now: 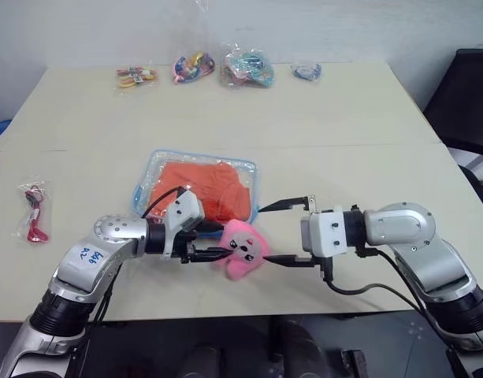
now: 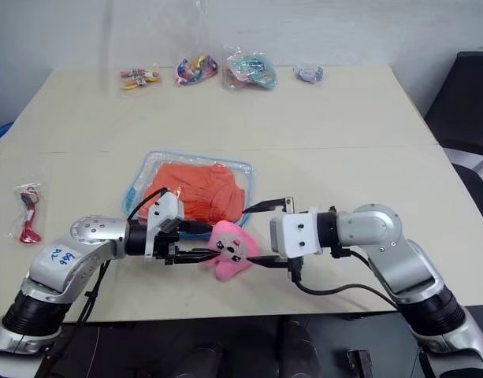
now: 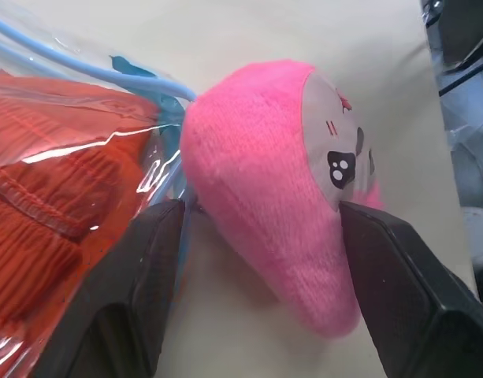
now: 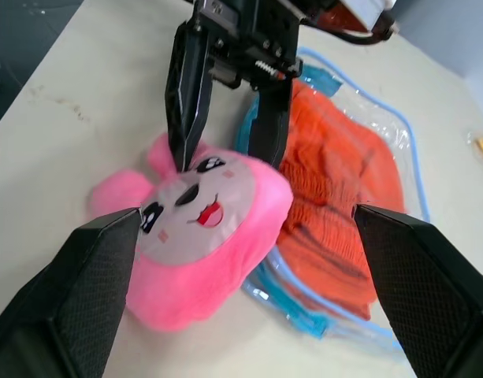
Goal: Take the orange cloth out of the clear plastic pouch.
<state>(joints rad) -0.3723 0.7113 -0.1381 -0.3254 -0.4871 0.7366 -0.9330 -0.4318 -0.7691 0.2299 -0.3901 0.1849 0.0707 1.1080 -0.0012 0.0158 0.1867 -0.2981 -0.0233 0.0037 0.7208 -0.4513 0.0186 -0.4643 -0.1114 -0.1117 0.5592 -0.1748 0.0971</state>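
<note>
Left gripper, lower left of centre, has the pink plush toy between its part-open black fingers. Clear plastic pouch, flat, rounded corners, light blue trim, lies at frame centre on the beige table, long axis running left to right; the wrinkly orange cloth is inside it. Right gripper, right of centre, stands wide open, empty, fingers pointing left at the toy.

Two head eyes down over the table — wrist cameras close, facing across the pink plush toy.
</note>
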